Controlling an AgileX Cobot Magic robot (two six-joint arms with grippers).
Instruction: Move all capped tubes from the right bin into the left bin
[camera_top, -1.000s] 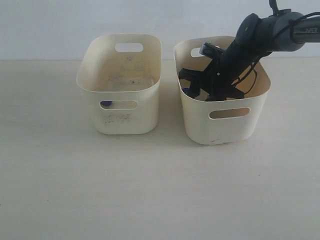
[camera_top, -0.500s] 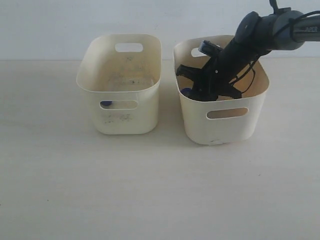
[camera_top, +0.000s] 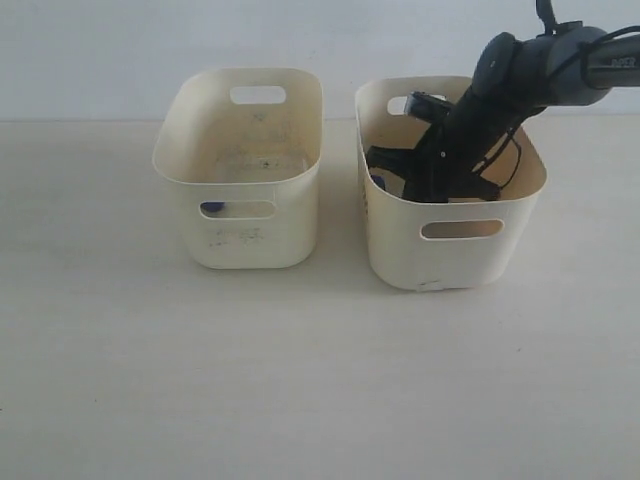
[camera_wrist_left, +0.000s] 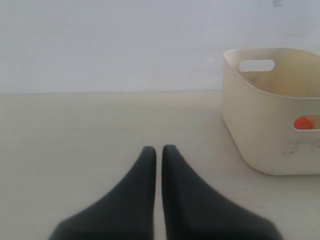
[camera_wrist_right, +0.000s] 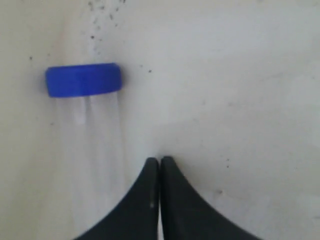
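Observation:
Down inside the right bin (camera_top: 450, 255), my right gripper (camera_wrist_right: 159, 161) is shut with nothing between its fingers. A clear capped tube with a blue cap (camera_wrist_right: 84, 80) lies on the bin floor just beside the fingertips, outside the grip. From the exterior only the dark right arm (camera_top: 470, 115) and a bit of blue (camera_top: 377, 183) show in that bin. The left bin (camera_top: 240, 150) shows a blue cap (camera_top: 213, 209) through its front handle. My left gripper (camera_wrist_left: 158, 149) is shut and empty over the table, with the left bin (camera_wrist_left: 260, 145) and an orange-red cap (camera_wrist_left: 302, 123) ahead.
The two bins stand side by side on a pale table (camera_top: 300, 380) with a narrow gap between them. A white wall (camera_top: 100, 50) runs behind. Dark specks (camera_wrist_right: 102, 20) dot the right bin's floor.
The right gripper's jaws have shut without taking the tube. The right bin was nudged and now stands slightly further right. The left bin has not moved.

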